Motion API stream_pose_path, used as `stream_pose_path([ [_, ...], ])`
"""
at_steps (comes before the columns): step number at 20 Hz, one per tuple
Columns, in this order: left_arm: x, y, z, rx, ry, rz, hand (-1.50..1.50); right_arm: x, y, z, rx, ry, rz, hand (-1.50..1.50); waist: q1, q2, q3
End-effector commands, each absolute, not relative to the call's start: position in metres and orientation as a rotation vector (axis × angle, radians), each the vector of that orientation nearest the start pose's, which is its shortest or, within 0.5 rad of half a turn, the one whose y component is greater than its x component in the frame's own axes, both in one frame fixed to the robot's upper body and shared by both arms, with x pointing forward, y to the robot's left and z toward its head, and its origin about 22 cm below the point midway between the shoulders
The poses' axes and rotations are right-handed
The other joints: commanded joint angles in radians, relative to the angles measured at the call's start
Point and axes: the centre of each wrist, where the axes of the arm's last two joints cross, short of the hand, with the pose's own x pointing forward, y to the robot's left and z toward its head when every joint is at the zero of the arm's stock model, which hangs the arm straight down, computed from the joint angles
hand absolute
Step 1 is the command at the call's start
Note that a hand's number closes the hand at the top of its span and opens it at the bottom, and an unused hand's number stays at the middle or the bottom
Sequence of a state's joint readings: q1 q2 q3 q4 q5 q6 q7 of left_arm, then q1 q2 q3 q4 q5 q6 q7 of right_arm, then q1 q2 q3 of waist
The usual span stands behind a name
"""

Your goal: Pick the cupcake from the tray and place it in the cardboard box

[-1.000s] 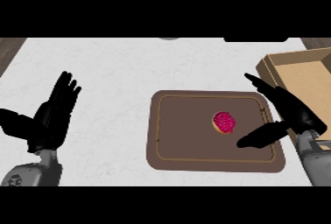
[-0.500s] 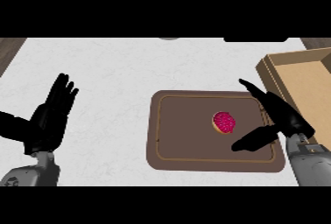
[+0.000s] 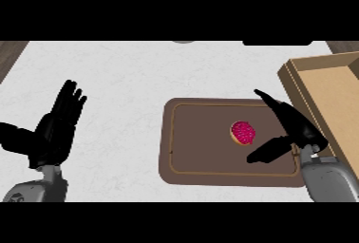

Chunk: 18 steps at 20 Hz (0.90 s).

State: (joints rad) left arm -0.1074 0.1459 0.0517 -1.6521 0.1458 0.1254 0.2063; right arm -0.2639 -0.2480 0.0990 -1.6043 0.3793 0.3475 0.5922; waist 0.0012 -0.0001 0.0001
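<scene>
A brown tray [image 3: 203, 142] lies flat on the pale, marbled counter [image 3: 140, 76], and the cupcake [image 3: 242, 132] with its pink top sits on the tray's right half, clear of the raised rim. The right hand [image 3: 294, 128] hangs over the tray's right edge, just beside the cupcake but apart from it: its fingers [image 3: 277, 107] stretch straight toward the far side of the tray, and the thumb [image 3: 266, 149] juts out toward the left below the cupcake, so the hand is spread wide and holds nothing. The cardboard box [image 3: 308, 78] stands open to the right of the tray, its near wall running close behind the right hand. The left hand [image 3: 52, 133] rests at the left of the view, well apart from the tray, fingers straight and pointing up, with nothing in it
</scene>
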Motion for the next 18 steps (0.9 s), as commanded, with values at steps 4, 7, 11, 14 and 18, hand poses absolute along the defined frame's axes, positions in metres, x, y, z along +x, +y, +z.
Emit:
stream_pose_path([
  [4, 0.268, 0.268, 0.052, 0.063, -1.555, 0.114, 0.0, 0.287, -0.205, 0.078, -0.367, -1.115, 0.778, -1.5, -0.001, 0.0, 0.0],
  [7, 0.263, 0.265, 0.046, 0.07, -1.541, 0.103, 0.0, 0.303, -0.218, 0.062, -0.377, -1.081, 0.799, -1.5, 0.001, 0.0, 0.0],
  [11, 0.254, 0.263, 0.057, 0.067, -1.537, 0.114, 0.0, 0.287, -0.193, 0.053, -0.38, -1.098, 0.777, -1.5, 0.001, -0.001, 0.0],
  [14, 0.266, 0.272, 0.072, 0.061, -1.552, 0.114, 0.0, 0.293, -0.228, 0.06, -0.377, -1.074, 0.82, -1.5, -0.002, 0.0, 0.0],
  [18, 0.265, 0.27, 0.064, 0.05, -1.551, 0.113, 0.0, 0.302, -0.229, 0.049, -0.372, -1.076, 0.818, -1.5, 0.0, 0.0, 0.0],
])
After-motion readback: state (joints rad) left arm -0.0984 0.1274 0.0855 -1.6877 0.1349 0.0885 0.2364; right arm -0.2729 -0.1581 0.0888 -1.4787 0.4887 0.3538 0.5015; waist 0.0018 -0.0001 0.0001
